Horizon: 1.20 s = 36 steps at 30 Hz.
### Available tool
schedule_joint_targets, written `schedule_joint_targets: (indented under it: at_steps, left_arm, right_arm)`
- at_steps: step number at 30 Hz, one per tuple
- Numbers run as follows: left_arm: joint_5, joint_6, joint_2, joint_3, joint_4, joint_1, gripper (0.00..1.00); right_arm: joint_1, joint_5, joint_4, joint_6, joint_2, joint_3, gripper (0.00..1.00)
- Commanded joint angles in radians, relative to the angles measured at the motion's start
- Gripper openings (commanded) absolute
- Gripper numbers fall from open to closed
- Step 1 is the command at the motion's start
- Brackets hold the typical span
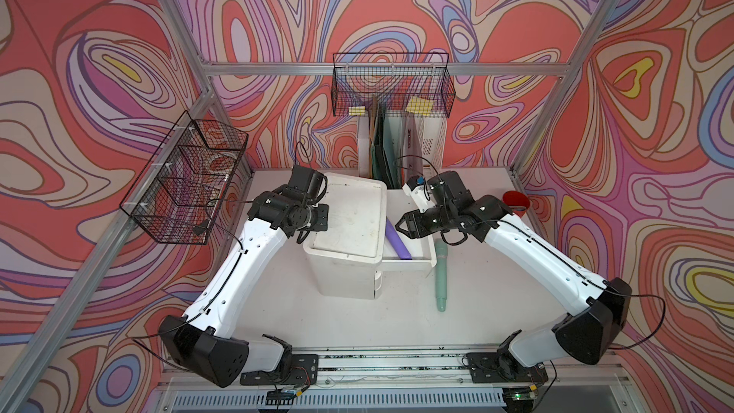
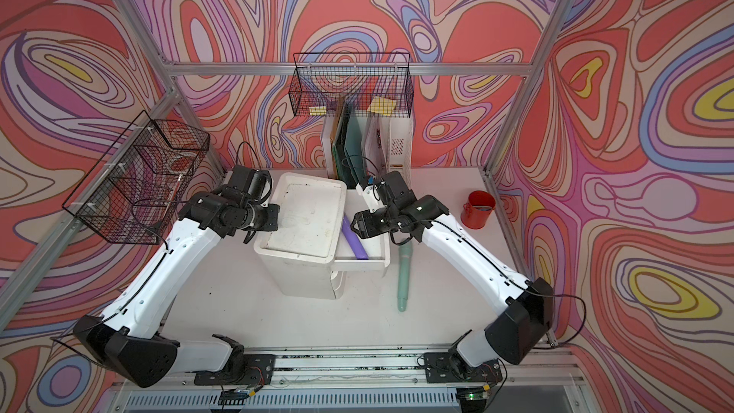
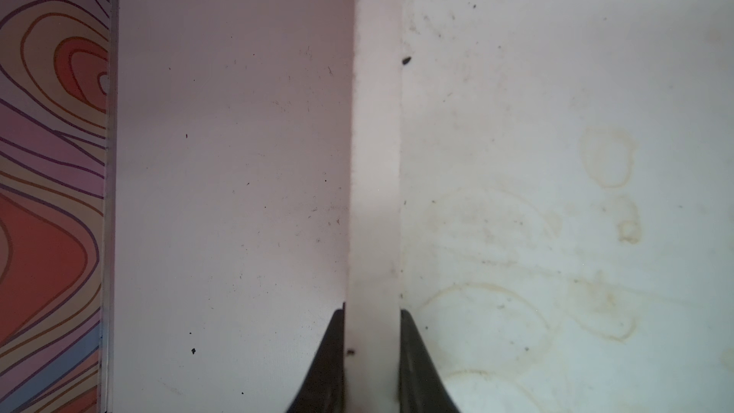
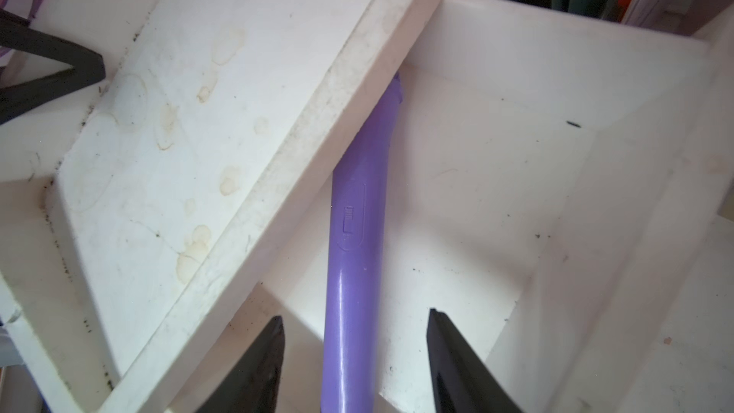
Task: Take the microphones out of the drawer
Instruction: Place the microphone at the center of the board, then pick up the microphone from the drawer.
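A purple microphone (image 1: 397,242) (image 2: 354,242) (image 4: 357,232) lies in the pulled-out top drawer (image 1: 409,264) (image 2: 365,265) (image 4: 556,53) of a white drawer unit (image 1: 349,224) (image 2: 306,220); its far end is hidden under the unit's top. My right gripper (image 1: 399,228) (image 2: 354,226) (image 4: 355,313) hangs open just above it, one finger on each side of the handle, not touching. My left gripper (image 1: 323,218) (image 2: 274,218) (image 3: 372,307) is shut on the raised rim of the unit's top, at its left edge.
A green microphone (image 1: 441,272) (image 2: 404,272) lies on the table just right of the drawer. A red cup (image 1: 516,202) (image 2: 478,209) stands at the right edge. A file holder (image 1: 401,145) stands behind the unit. Wire baskets (image 1: 186,180) (image 1: 391,85) hang on the walls.
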Motion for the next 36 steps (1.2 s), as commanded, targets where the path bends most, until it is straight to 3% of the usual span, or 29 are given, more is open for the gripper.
schedule_joint_targets:
  at_steps: [1, 19, 30, 36]
  left_arm:
    - [-0.079, 0.000, -0.011, 0.001, 0.020, 0.011, 0.00]
    - [-0.072, -0.004, -0.009, 0.000, 0.025, 0.012, 0.00]
    - [-0.073, -0.006, -0.008, 0.000, 0.026, 0.011, 0.00]
    - [-0.073, -0.006, -0.009, -0.001, 0.027, 0.011, 0.00]
  right_arm:
    - [0.023, 0.030, -0.016, -0.026, 0.043, 0.036, 0.57]
    - [0.113, 0.213, -0.078, -0.082, 0.204, 0.135, 0.56]
    - [0.148, 0.296, -0.073, -0.004, 0.243, 0.132, 0.53]
    - [0.157, 0.326, -0.071, 0.033, 0.241, 0.101, 0.44]
